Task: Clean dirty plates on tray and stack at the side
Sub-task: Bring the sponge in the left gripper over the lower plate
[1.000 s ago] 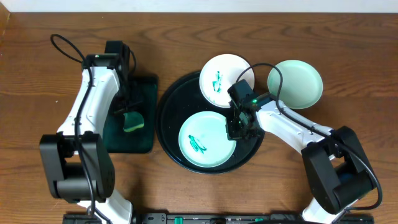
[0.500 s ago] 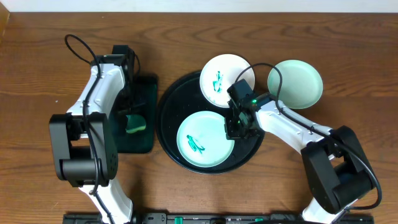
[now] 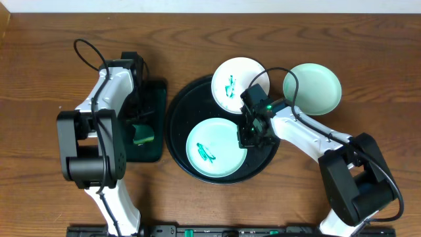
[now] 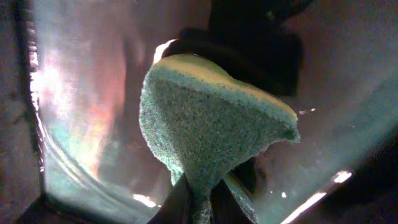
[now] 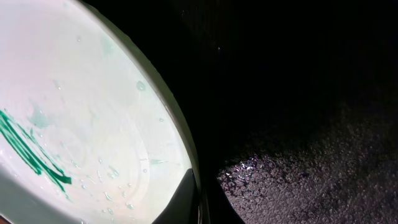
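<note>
The large round black tray (image 3: 176, 115) holds two white plates with green scribbles: one (image 3: 214, 148) at the front, one (image 3: 233, 82) at the back rim. A third plate (image 3: 314, 87), unmarked, lies on the table to the right of the tray. My right gripper (image 3: 245, 138) is shut on the right rim of the front plate (image 5: 81, 112). My left gripper (image 3: 139, 135) is shut on a green sponge (image 4: 205, 124) over the rectangular black tray (image 3: 155, 99).
The rectangular sponge tray sits left of the round tray, its wet floor (image 4: 81, 93) showing in the left wrist view. Brown wooden table (image 3: 329, 39) all round. The right arm's cable arcs over the back plate.
The left arm has swung its elbow inward and the sponge has shifted slightly toward the front of its tray. The front plate has slid a little left. The right arm holds still.
</note>
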